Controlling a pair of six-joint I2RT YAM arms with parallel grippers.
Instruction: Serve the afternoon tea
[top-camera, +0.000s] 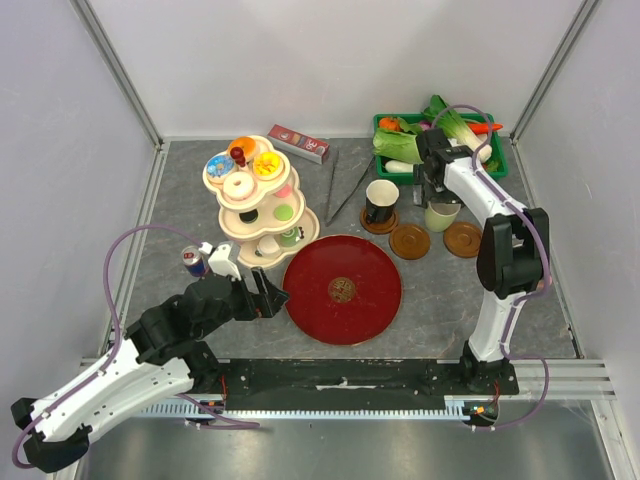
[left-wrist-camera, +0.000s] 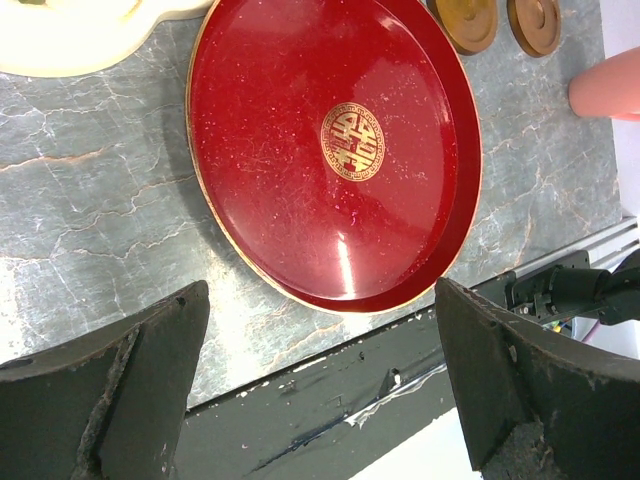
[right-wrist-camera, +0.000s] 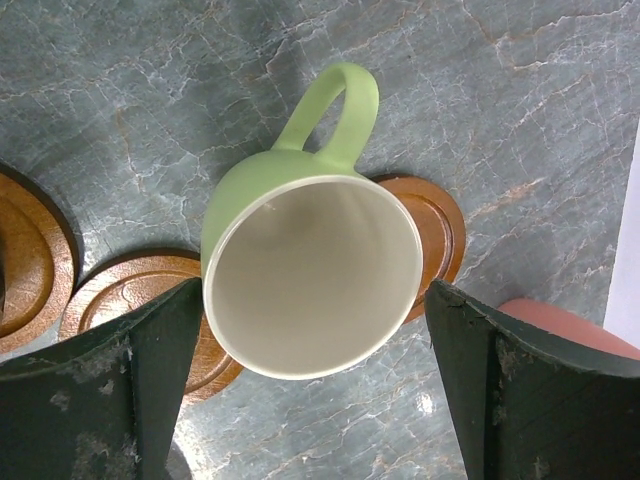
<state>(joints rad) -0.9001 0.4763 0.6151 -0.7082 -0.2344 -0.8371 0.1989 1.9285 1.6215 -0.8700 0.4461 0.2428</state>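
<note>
A pale green mug (top-camera: 441, 215) stands upright between two bare brown coasters (top-camera: 409, 241) (top-camera: 462, 239). My right gripper (top-camera: 436, 188) hangs over it, open. In the right wrist view the mug (right-wrist-camera: 300, 200) sits between the fingers of the gripper (right-wrist-camera: 312, 295), the left finger at its rim and the right one a little apart. A black mug (top-camera: 380, 202) stands on a third coaster. A cream tiered stand (top-camera: 252, 222) holds donuts and sweets. My left gripper (top-camera: 265, 298) is open and empty by the red plate (top-camera: 342, 290); its wrist view (left-wrist-camera: 320, 300) shows the plate (left-wrist-camera: 330, 150). No white mug shows.
A green crate (top-camera: 505, 160) of leafy vegetables stands at the back right, just behind the right gripper. A small drink can (top-camera: 194, 262) stands left of my left wrist. A red box (top-camera: 298, 143) and metal tongs (top-camera: 345, 185) lie at the back.
</note>
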